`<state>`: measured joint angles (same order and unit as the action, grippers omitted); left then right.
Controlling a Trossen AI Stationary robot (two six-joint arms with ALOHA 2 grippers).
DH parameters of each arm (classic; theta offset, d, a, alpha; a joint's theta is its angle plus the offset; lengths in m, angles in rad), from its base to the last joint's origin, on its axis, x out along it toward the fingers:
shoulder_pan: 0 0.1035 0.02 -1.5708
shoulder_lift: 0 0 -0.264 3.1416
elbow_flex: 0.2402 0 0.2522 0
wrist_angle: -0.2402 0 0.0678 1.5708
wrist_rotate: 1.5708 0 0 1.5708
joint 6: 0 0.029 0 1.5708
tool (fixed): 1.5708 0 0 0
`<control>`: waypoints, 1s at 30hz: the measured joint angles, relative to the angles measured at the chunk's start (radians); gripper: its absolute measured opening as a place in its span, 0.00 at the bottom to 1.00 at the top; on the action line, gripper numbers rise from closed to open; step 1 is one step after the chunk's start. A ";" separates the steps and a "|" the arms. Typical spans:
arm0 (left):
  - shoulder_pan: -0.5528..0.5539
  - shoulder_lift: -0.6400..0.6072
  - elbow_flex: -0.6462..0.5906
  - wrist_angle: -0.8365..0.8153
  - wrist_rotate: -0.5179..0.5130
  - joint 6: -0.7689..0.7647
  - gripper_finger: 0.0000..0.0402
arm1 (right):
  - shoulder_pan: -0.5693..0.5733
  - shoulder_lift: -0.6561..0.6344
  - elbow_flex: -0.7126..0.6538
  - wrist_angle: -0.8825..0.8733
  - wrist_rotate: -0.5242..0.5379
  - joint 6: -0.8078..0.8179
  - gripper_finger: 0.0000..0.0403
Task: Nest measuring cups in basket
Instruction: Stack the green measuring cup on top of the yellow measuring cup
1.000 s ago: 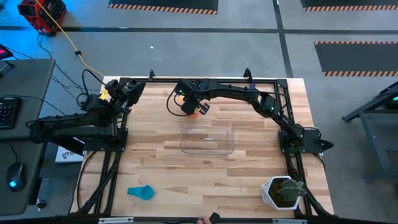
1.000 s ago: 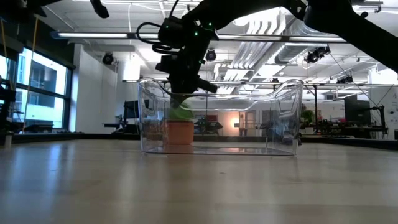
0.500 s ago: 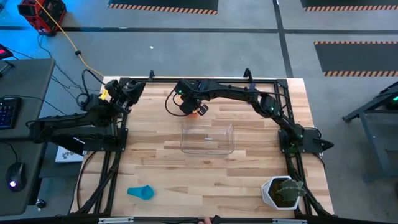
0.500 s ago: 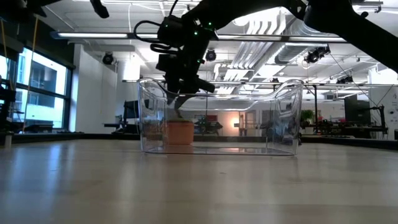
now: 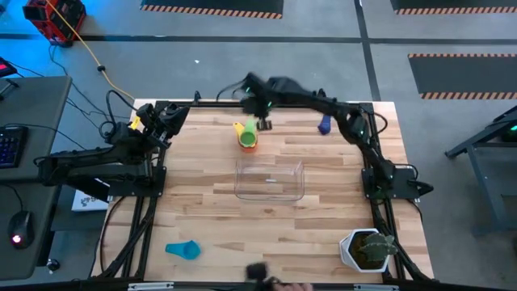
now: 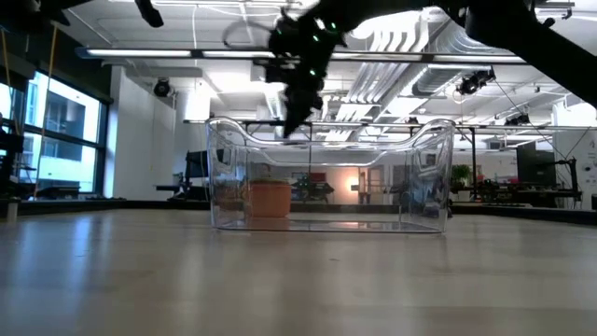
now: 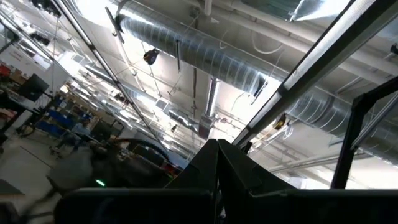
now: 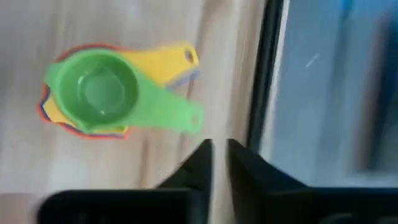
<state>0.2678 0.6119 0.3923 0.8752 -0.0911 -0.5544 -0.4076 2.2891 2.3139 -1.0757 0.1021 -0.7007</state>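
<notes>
A nested stack of measuring cups (image 5: 247, 137) stands on the table behind the basket. The green cup (image 8: 99, 90) is on top, over yellow and orange-red ones. The low view shows the stack (image 6: 270, 198) through the clear basket (image 5: 270, 179). A dark blue cup (image 5: 325, 125) lies near the far edge, and a light blue cup (image 5: 184, 250) lies near the near left corner. My right gripper (image 5: 263, 123) hovers above and just beyond the stack; its fingers (image 8: 217, 146) are narrowly open and hold nothing. My left gripper (image 5: 166, 117) waits shut at the far left, pointing up.
A white pot with a green plant (image 5: 367, 249) stands at the near right corner. The black table frame (image 8: 267, 74) runs along the far edge, close to my right gripper. Bare wood lies in front of the basket.
My right gripper has let go of the green cup, which now sits nested on the stack. The gripper has risen and moved toward the far edge. The arm has swung back, uncovering the stack and the dark blue cup.
</notes>
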 joint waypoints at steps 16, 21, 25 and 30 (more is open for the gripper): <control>0.214 0.468 0.144 -0.904 0.048 -0.029 0.00 | -0.192 0.129 -0.006 -0.057 -0.411 0.859 0.00; 0.297 0.691 0.153 -0.884 0.102 0.045 0.00 | -0.174 0.136 -0.006 -0.040 -0.394 0.910 0.00; 0.340 0.821 0.154 -0.778 0.167 0.093 0.00 | -0.161 0.142 -0.006 0.008 -0.394 0.978 0.00; 0.361 0.906 0.154 -0.646 0.199 0.063 0.00 | -0.153 0.183 -0.007 0.018 -0.391 1.066 0.00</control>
<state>0.6288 1.5181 0.5468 0.2297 0.1081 -0.4911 -0.5609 2.4720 2.3071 -1.0582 -0.2884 0.3650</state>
